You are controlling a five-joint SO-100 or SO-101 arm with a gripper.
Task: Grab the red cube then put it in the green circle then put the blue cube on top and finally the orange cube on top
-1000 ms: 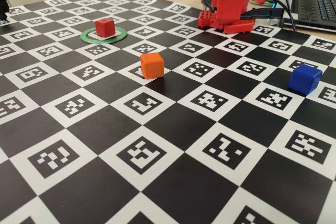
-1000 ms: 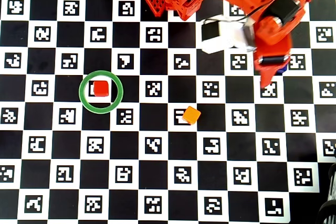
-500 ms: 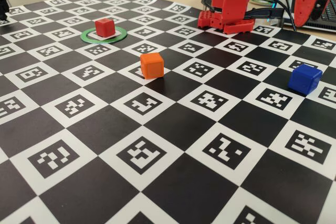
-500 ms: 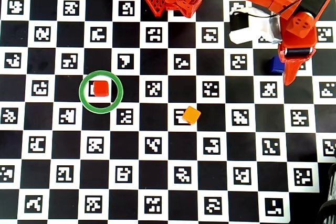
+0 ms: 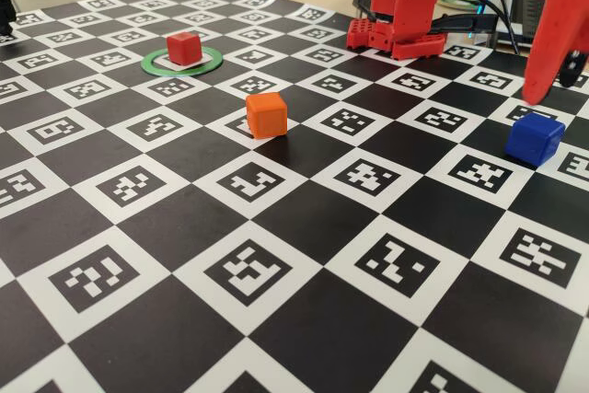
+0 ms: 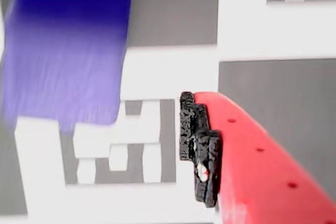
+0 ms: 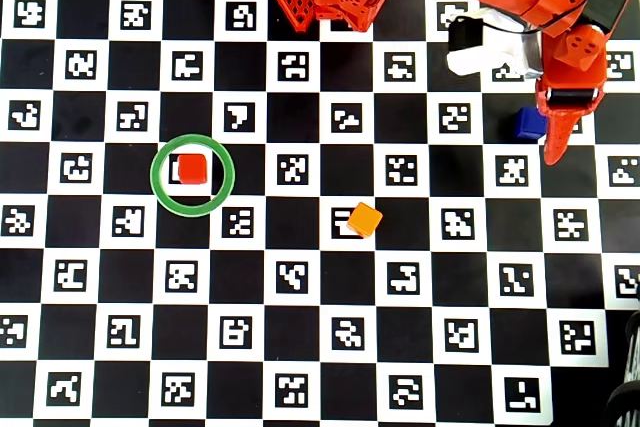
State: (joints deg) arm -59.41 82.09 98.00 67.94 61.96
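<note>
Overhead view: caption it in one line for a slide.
Red gripper beside the small blue plastic cube, small red plastic cube inside the thin green ring, small orange plastic cube waiting.

No words, numbers or brand names can be read; the checkered board [image 7: 320, 277] carries only coded black-and-white marker squares, apparently without lettering.

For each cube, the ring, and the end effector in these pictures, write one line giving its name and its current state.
red cube: resting flat inside the ring, nothing stacked on it.
green circle: flat on the board, holding only the red cube.
blue cube: on the board, not gripped, nothing on it.
orange cube: on the board alone, away from the ring.
end effector: hanging beside the blue cube, holding nothing; open or shut cannot be told.
</note>
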